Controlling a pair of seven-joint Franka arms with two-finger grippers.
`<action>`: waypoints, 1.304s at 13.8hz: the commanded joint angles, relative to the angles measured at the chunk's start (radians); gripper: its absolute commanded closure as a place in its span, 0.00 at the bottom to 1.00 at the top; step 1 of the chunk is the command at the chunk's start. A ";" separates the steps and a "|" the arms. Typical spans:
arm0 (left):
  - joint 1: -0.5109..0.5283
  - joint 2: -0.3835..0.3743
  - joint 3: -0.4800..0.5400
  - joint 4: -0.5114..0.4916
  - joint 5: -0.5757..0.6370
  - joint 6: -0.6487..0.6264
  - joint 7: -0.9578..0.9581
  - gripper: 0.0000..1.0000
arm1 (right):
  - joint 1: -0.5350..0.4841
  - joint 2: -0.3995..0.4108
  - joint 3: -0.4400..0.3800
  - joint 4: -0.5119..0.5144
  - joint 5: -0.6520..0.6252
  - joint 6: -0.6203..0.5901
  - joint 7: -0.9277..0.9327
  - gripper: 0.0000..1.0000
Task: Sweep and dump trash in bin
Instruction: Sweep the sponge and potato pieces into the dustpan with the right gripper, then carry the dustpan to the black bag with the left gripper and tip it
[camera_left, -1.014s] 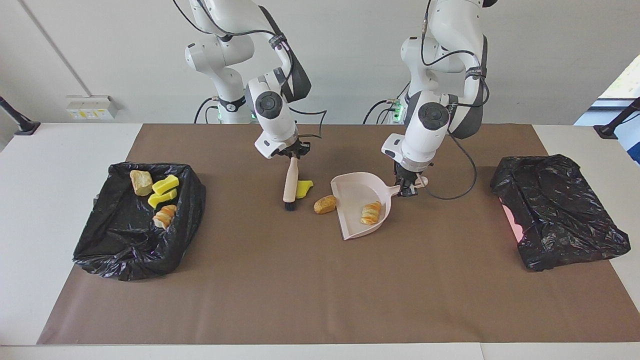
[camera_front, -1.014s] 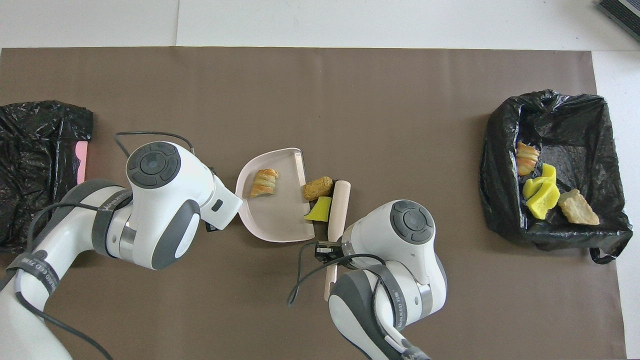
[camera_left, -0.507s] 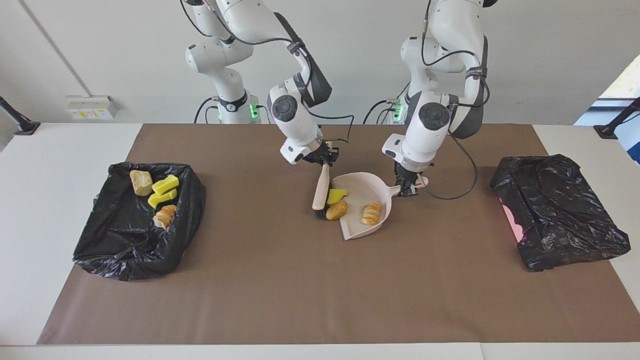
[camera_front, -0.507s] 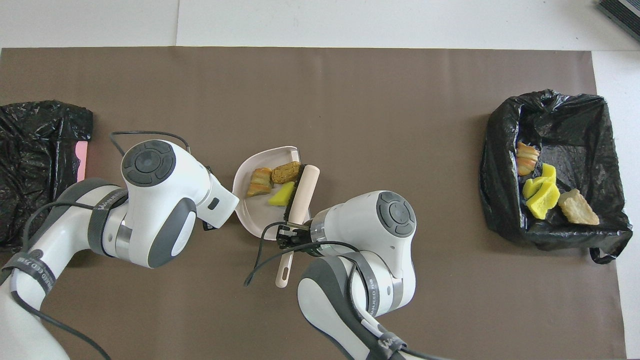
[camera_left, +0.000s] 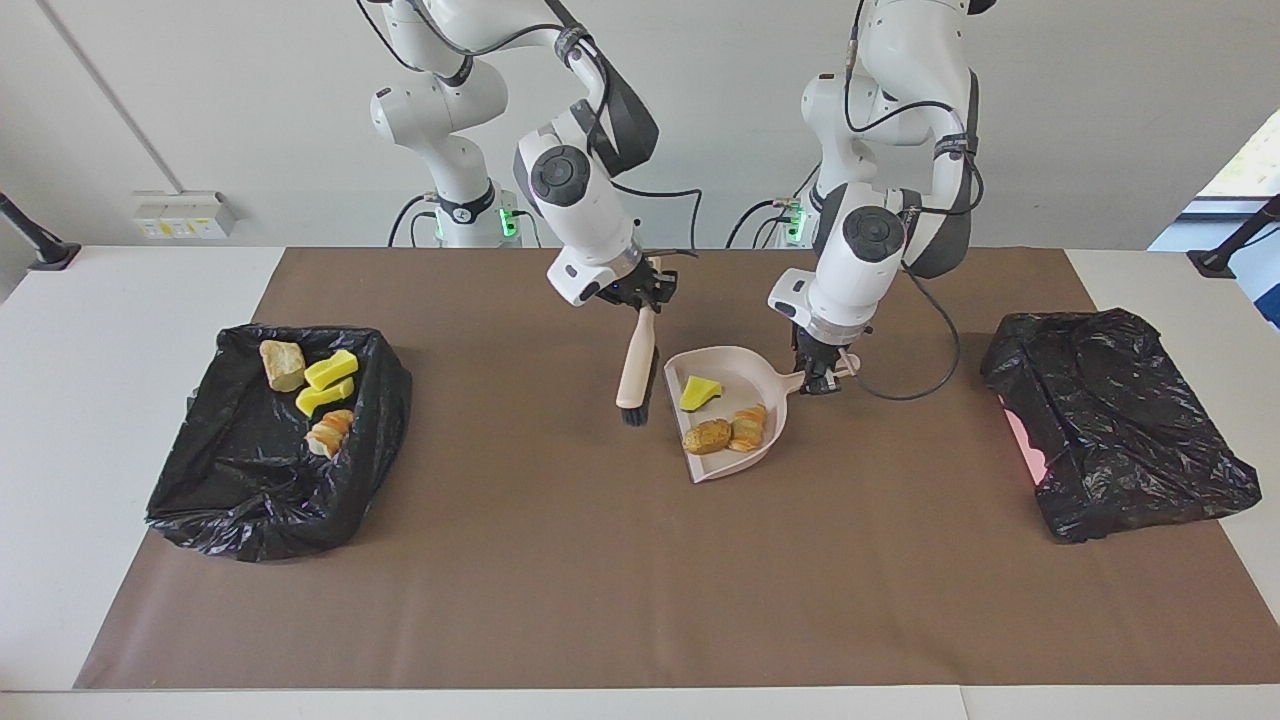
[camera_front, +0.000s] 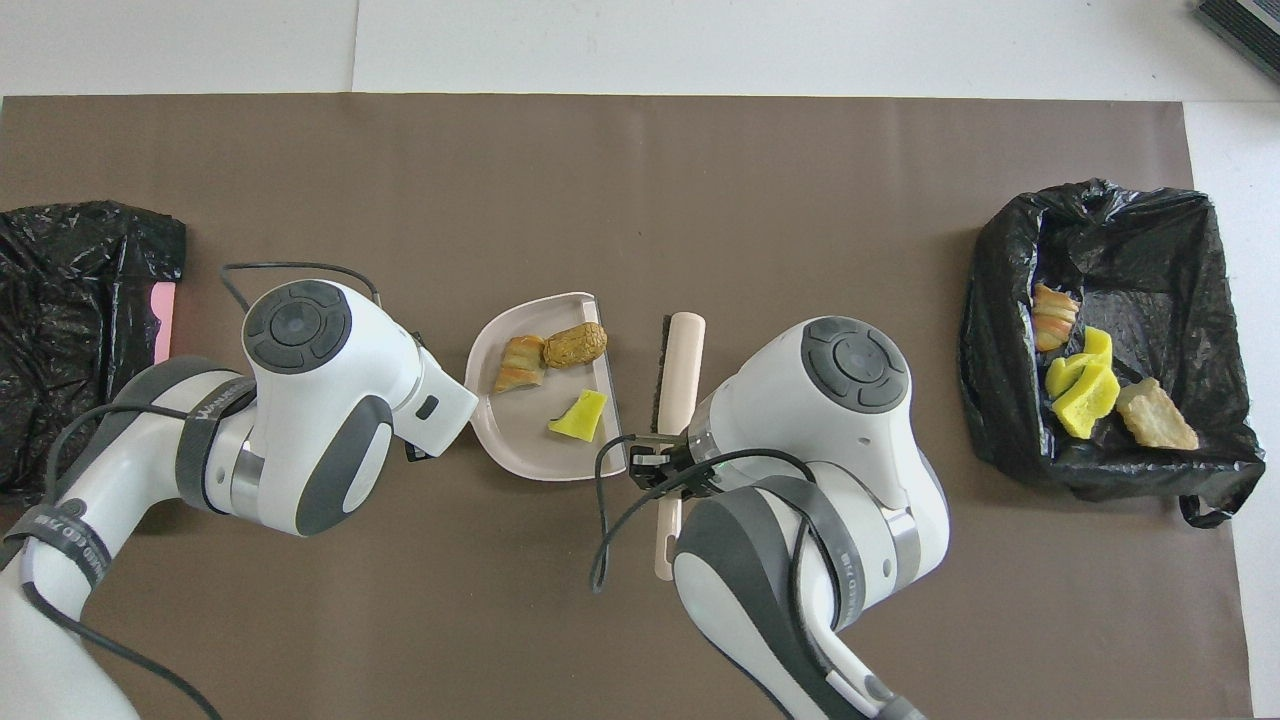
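Observation:
A pale pink dustpan (camera_left: 740, 385) (camera_front: 520, 430) lies mid-table with three pieces of trash in it: a yellow sponge scrap (camera_left: 699, 392) (camera_front: 580, 416), a tan bread lump (camera_left: 707, 436) (camera_front: 575, 344) and a croissant-like pastry (camera_left: 746, 428) (camera_front: 519, 362). My left gripper (camera_left: 818, 375) is shut on the dustpan's handle. My right gripper (camera_left: 640, 298) (camera_front: 665, 465) is shut on the beige handle of the brush (camera_left: 636, 365) (camera_front: 678, 370). The brush hangs bristles down just outside the pan's open edge. The bin (camera_left: 270, 470) (camera_front: 1150, 260), lined with black bag, holds several more trash pieces.
The bin sits at the right arm's end of the brown mat. A second black bag (camera_left: 1115, 420) (camera_front: 80, 300) with a pink edge showing lies at the left arm's end. A cable loops from the left wrist over the mat beside the dustpan handle.
The brush pushed the bread lump and the sponge scrap into the dustpan, then drew back out toward the right arm's end. The left gripper and dustpan barely moved.

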 joint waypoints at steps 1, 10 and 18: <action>0.021 -0.027 -0.003 -0.036 0.022 0.023 0.025 1.00 | -0.025 0.062 0.006 0.032 -0.063 -0.031 -0.161 1.00; 0.168 -0.027 -0.006 0.014 0.006 0.004 0.316 1.00 | 0.079 0.222 0.017 0.132 -0.007 0.136 -0.200 1.00; 0.500 -0.040 -0.005 0.256 -0.168 -0.284 0.671 1.00 | 0.166 0.005 0.018 -0.013 -0.019 -0.094 0.311 1.00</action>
